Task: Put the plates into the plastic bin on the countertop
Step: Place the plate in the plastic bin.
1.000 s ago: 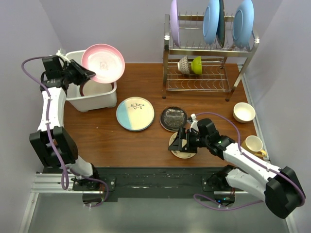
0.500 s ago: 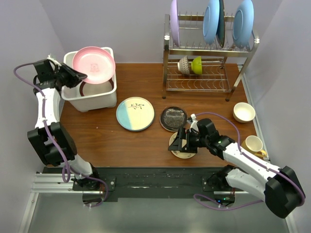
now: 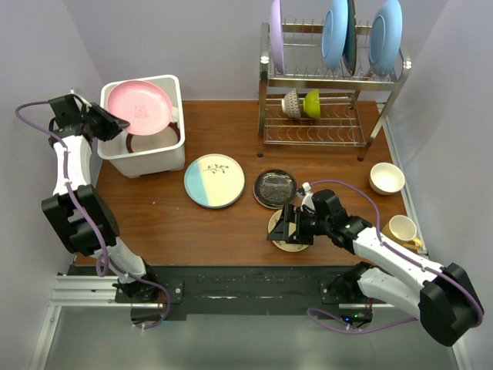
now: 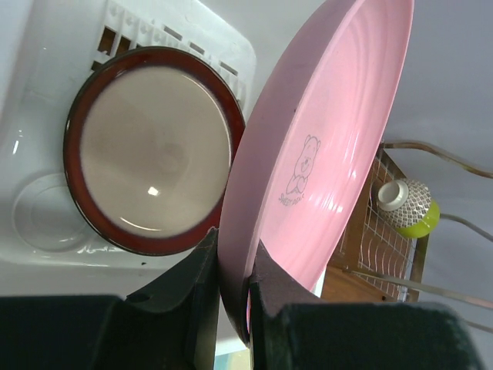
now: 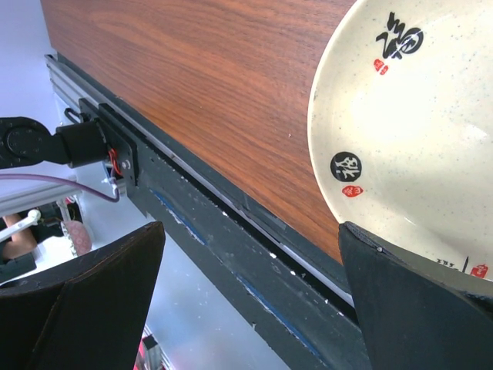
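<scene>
One bin (image 3: 146, 163), one rack (image 3: 331, 79), five plates (image 3: 214, 181) off rack.

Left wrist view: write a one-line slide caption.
Left gripper holds the pink plate edgewise above the bin containing the maroon-rimmed plate.

We see the wood-grain countertop (image 3: 216, 139) carrying the plastic bin (image 3: 146, 166) at back left and a wire rack (image 3: 339, 127) at back right. Mid-counter lie the half-blue half-cream plate (image 3: 214, 181), the dark glass plate (image 3: 274, 187) and, nearer us, the small yellowish plate (image 3: 289, 247). A cream bowl (image 3: 387, 178) and mug (image 3: 403, 229) sit at the right edge.

Glossy pink plate (image 4: 323, 146), smooth white plastic bin (image 3: 146, 160), wood-grain countertop (image 3: 169, 223), shiny metal wire rack (image 3: 331, 81)
</scene>
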### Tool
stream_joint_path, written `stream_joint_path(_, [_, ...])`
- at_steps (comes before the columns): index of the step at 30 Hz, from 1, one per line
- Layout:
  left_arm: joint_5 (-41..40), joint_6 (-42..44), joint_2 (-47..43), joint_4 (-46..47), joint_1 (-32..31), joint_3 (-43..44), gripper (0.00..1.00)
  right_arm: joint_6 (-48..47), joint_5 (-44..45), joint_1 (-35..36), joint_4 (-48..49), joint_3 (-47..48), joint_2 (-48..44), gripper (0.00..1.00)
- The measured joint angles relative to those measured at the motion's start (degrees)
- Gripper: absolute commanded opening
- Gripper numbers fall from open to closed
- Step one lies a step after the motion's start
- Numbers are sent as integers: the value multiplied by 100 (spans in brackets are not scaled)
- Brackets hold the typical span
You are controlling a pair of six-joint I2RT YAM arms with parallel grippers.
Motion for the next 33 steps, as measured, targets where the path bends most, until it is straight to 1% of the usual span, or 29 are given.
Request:
stream_joint_path(6, [-203,55,216,-42,15,219,0,0,0,0,2,-20,22,99])
stream_joint_path(16, [-162,37,946,-31,20,267,0,2,2,0,33,-79,146,99])
stream_joint_path(23, [-175,83,1384,-90,-26,619,0,0,0,0,72,-87,245,99])
stream_joint_path(26, [-236,157,1523,-162,-101,817,6,0,0,0,85,-87,304,99])
stream_joint_path(30, [-308,267,1628,-243,-225,901,7,2,0,0,109,-87,326,99])
stream_joint_path(33, [-363,326,1698,-310,-302,901,11,0,0,0,120,-87,326,99])
